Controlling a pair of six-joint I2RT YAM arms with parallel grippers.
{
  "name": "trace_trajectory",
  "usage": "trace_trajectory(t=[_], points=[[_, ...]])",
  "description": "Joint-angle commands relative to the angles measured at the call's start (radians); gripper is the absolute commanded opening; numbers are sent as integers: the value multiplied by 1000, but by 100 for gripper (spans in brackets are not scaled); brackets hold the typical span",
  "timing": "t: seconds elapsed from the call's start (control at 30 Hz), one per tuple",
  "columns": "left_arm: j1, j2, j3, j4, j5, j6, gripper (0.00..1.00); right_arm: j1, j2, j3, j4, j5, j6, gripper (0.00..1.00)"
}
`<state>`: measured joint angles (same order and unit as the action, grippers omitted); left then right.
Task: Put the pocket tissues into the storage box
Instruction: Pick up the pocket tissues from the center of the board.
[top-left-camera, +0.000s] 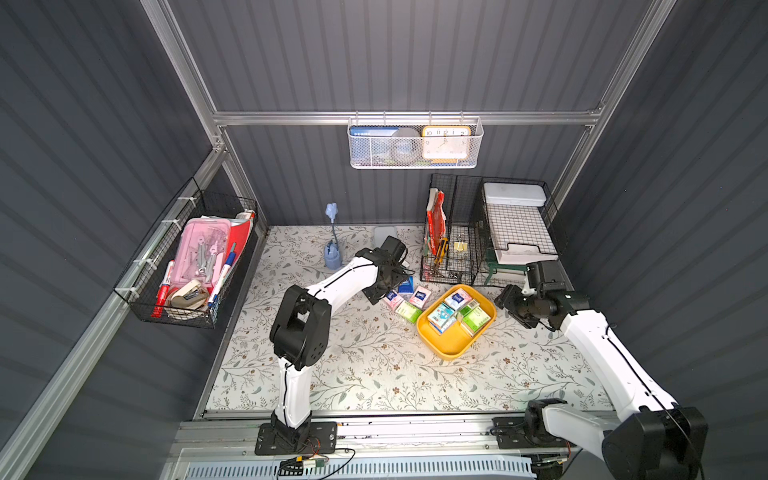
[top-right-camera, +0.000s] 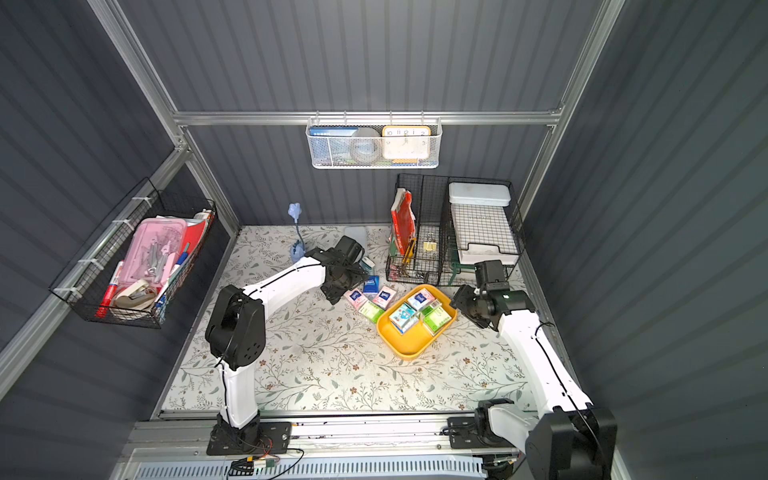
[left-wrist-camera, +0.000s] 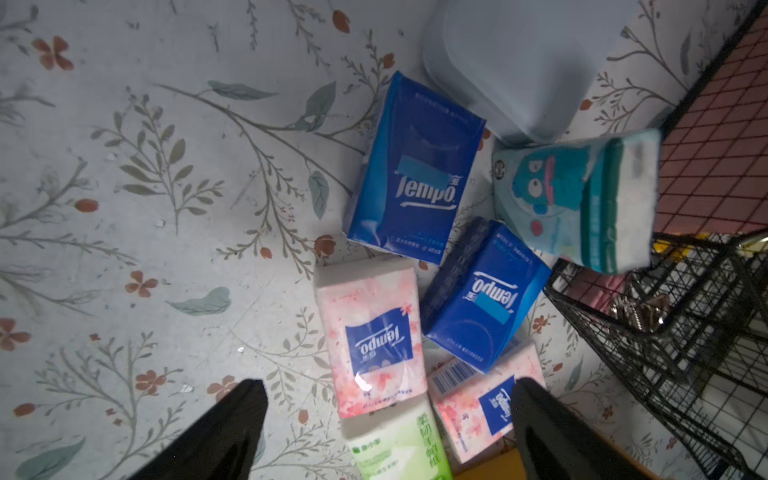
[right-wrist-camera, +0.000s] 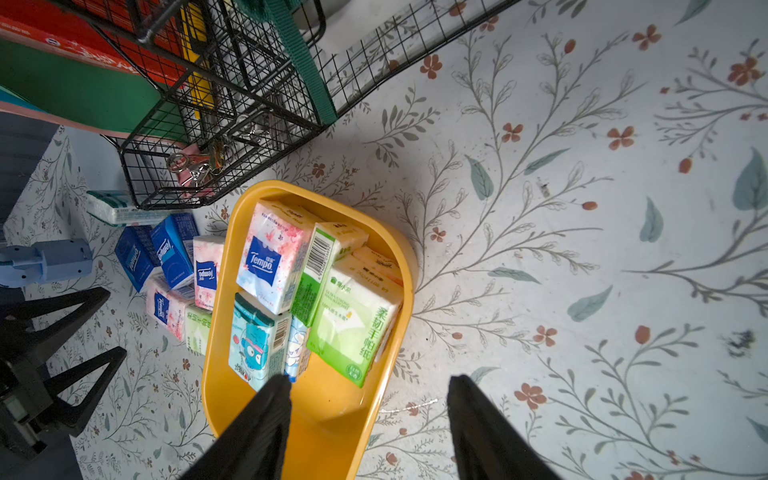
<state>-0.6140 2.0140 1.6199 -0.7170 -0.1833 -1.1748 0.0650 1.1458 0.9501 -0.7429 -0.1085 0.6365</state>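
Note:
The yellow storage box (top-left-camera: 441, 352) (top-right-camera: 405, 350) (right-wrist-camera: 328, 419) sits right of centre in both top views. It holds several pocket tissues (top-left-camera: 457, 309) (right-wrist-camera: 357, 320) in pink, green and light blue. More pocket tissues (top-left-camera: 409, 300) (top-right-camera: 374, 298) lie on the mat by its far left side: two dark blue (left-wrist-camera: 415, 170), a light blue one (left-wrist-camera: 577, 199), two pink (left-wrist-camera: 370, 336) and a green one (left-wrist-camera: 399, 449). My left gripper (left-wrist-camera: 388, 381) (top-left-camera: 380, 291) hangs open over the pink and green ones. My right gripper (right-wrist-camera: 370, 378) (top-left-camera: 509, 303) hangs part open above and just right of the box's right edge, touching nothing.
Black wire baskets (top-left-camera: 457, 232) (left-wrist-camera: 685, 324) stand just behind the box and the loose packets. A pale blue flat case (left-wrist-camera: 511, 66) and a blue holder (top-left-camera: 332, 255) sit at the back. Another wire basket (top-left-camera: 187, 266) hangs on the left wall, a white mesh one (top-left-camera: 415, 143) on the back wall.

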Motion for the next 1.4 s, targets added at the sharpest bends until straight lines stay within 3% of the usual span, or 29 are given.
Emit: trace_trajectory(t=[0.0,0.27,0.9,1.37], points=[[-3,20,-7,-1,-2,-129,95,-4,0,-15,1,2,-17,64],[-3,48,-33,26,19,-158,90,-5,6,-28,8,11,-19,64],[-3,176,9,50,30,-42,79,-5,25,-4,3,15,-28,64],[-3,165,-23,58,28,-18,37,-5,32,16,-4,10,-26,64]])
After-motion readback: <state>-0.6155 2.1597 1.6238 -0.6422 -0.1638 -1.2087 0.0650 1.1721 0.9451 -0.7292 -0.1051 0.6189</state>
